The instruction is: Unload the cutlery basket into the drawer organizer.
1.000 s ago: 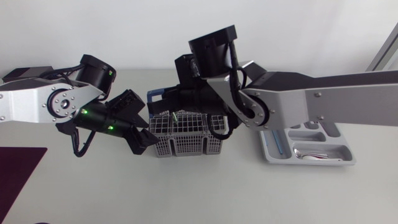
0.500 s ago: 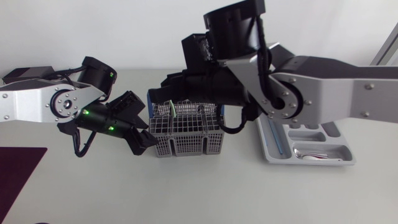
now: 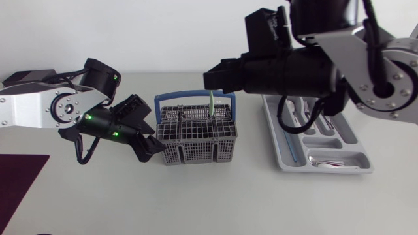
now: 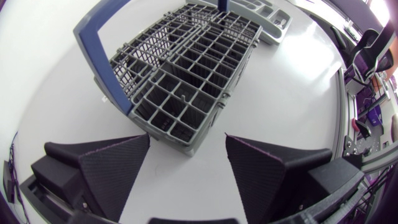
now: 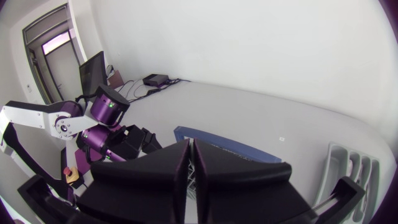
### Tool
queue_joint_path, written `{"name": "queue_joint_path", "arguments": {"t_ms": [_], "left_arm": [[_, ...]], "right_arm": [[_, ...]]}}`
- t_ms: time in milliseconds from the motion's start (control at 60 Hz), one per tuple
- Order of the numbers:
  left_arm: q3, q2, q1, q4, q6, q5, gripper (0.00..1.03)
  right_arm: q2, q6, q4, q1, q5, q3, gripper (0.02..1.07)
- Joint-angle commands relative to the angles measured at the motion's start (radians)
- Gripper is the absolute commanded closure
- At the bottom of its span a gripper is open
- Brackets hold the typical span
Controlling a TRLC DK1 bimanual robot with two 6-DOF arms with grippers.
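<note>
The grey wire cutlery basket [image 3: 196, 136] with a blue handle stands mid-table. My right gripper [image 3: 212, 86] hangs above it, shut on the top of a thin green-handled cutlery piece [image 3: 211, 104] that hangs straight down, its lower end at about rim height. In the right wrist view the fingers [image 5: 180, 165] are pressed together above the basket's blue handle [image 5: 230, 149], and the held piece is hidden. My left gripper [image 3: 153, 147] is at the basket's left end, open, and the basket [image 4: 180, 81] sits just ahead of its spread fingers [image 4: 118, 165]. The grey drawer organizer [image 3: 356, 151] lies to the right.
In the organizer lie a blue-handled piece [image 3: 290, 150] in the long left slot and a spoon [image 3: 333, 163] in the front compartment. A dark purple mat [image 3: 16, 176] lies at the table's front left corner. My left arm [image 5: 93, 118] shows across the table in the right wrist view.
My right arm has risen and swung right, drawing the green-handled piece up out of the basket. My left arm and the basket have stayed put.
</note>
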Motion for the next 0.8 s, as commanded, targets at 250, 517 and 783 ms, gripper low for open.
{"name": "queue_joint_path", "arguments": {"t_ms": [250, 517, 783], "left_arm": [[0.003, -0.051, -0.004, -0.035, -0.025, 0.011, 0.05], [-0.003, -0.062, -0.011, -0.044, -0.031, 0.011, 0.05], [-0.009, -0.063, 0.000, -0.044, -0.028, 0.011, 0.05]], "right_arm": [[-0.178, -0.053, -0.135, -0.142, -0.022, -0.107, 1.00], [-0.273, -0.169, -0.303, -0.310, -0.011, -0.144, 1.00], [-0.319, -0.307, -0.357, -0.471, 0.047, -0.256, 1.00]]}}
